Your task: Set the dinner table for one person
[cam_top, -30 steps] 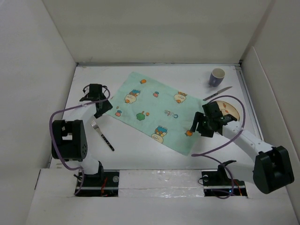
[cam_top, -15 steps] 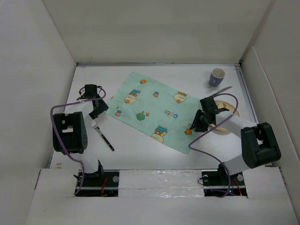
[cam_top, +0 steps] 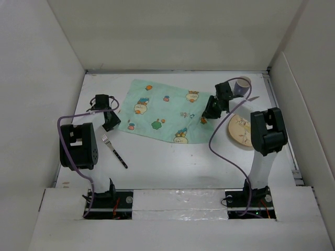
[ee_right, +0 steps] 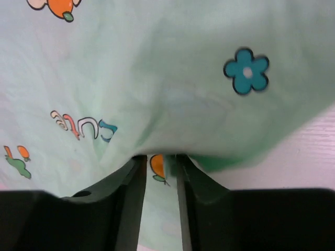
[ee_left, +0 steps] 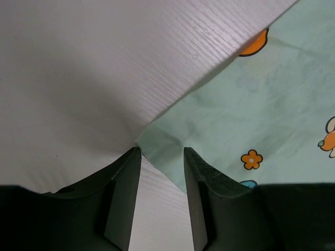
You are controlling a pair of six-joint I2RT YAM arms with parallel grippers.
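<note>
Surface: the white surface (cam_top: pixel 172 162) fills the space between the white walls (cam_top: pixel 47 78). Both arms reach over it from its near edge, and everything below rests on it.

Mat: a mint-green mat (cam_top: pixel 159 112) printed with cartoons lies slanted across the far middle of the surface, between the two tools.

Left tool: the left tool (cam_top: pixel 111 126) is at the mat's left corner. In the wrist view its fingers (ee_left: pixel 123 193) stand a narrow gap apart, and the corner sits creased between their tips. They do not clamp the cloth but only straddle it.

Right tool: the right tool (cam_top: pixel 208 114) is at the mat's right end. Its fingers (ee_right: pixel 123 193) are slightly apart and opening at a bunched fold of the cloth, which rises towards the wrist camera and looks blurred there.

Plate: a pale round plate (cam_top: pixel 238 130) sits on the right side of the surface, near the mat's right edge but apart from it. The right arm partly hides it.

Cup: a dark cup (cam_top: pixel 243 83) stands near the far right corner, just behind the right wrist. Only part of it shows.

Fork: a fork (cam_top: pixel 114 150) lies slanted on the bare surface near the left arm, off the mat. Its tines point towards the left tool.
</note>
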